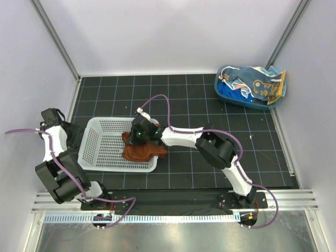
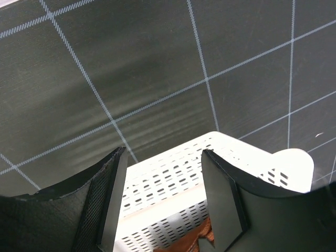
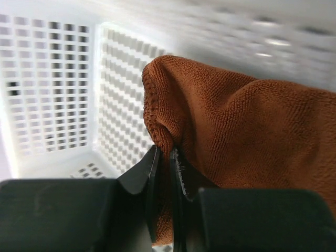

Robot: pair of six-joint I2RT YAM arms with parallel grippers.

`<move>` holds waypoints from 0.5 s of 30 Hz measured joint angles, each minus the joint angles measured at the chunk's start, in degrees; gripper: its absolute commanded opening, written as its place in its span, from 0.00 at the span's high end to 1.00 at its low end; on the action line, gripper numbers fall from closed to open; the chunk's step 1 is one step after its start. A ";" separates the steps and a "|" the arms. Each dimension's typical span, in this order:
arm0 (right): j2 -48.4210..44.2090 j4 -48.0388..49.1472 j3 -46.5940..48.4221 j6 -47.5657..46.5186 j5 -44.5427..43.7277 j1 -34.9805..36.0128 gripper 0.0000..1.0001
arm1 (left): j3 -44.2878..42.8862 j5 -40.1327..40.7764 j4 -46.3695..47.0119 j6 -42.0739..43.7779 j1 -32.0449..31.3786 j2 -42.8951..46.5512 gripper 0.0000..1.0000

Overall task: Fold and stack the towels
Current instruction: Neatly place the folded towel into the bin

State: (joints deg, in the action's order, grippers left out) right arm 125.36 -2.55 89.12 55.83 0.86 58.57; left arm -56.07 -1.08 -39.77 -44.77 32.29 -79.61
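Pinching the rust-brown towel [image 1: 140, 151] at its hem in the clamped right gripper [image 3: 164, 157], held it draped over the right rim of the white mesh basket [image 1: 92, 142], apparently for laying down in the basket, with the left gripper [image 2: 164, 157] parted and empty beside the basket and the remaining towels [image 1: 257, 84] heaped in the far blue tub [image 1: 223, 95].
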 measured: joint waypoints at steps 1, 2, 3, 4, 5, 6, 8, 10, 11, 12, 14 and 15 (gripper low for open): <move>0.00 0.22 0.48 0.33 -0.04 0.33 0.99 | 0.09 -0.17 0.17 -0.07 0.02 0.04 0.38; 0.00 0.66 0.92 0.59 -0.07 0.66 0.99 | 0.11 -0.28 0.24 -0.11 0.04 0.09 0.38; 0.00 0.92 1.51 1.01 -0.09 0.96 0.99 | 0.13 -0.42 0.28 -0.13 0.04 0.15 0.38; 0.00 1.22 2.19 1.36 -0.20 1.25 0.99 | 0.13 -0.55 0.35 -0.15 0.07 0.22 0.38; 0.00 1.42 2.86 1.60 -0.57 1.53 0.99 | 0.13 -0.66 0.42 -0.20 0.07 0.28 0.38; 0.00 1.70 3.56 1.90 -0.83 1.79 0.99 | 0.15 -0.74 0.50 -0.24 0.07 0.35 0.38; 0.00 2.38 4.59 2.71 -1.20 2.12 0.99 | 0.17 -0.96 0.57 -0.26 0.07 0.42 0.38; 0.00 3.19 5.42 3.54 -1.60 2.34 0.99 | 0.26 -1.09 0.72 -0.26 0.09 0.42 0.38; 0.00 3.48 5.62 4.04 -1.86 2.43 0.99 | 0.39 -1.14 0.92 -0.26 0.09 0.42 0.38; 0.00 3.61 5.81 4.42 -2.05 2.47 0.99 | 0.55 -1.16 1.09 -0.28 0.09 0.42 0.38; 0.00 3.67 6.38 5.22 -2.51 2.64 0.99 | 0.98 -1.27 1.55 -0.33 0.09 0.42 0.39; 0.02 3.65 6.86 5.60 -2.75 2.82 0.99 | 1.22 -1.42 1.70 -0.37 0.09 0.42 0.39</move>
State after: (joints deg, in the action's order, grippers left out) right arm 125.38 1.10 95.98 61.43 -1.89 61.39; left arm -54.85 -2.50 -38.06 -45.15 32.38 -79.20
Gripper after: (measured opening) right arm 0.167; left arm 0.616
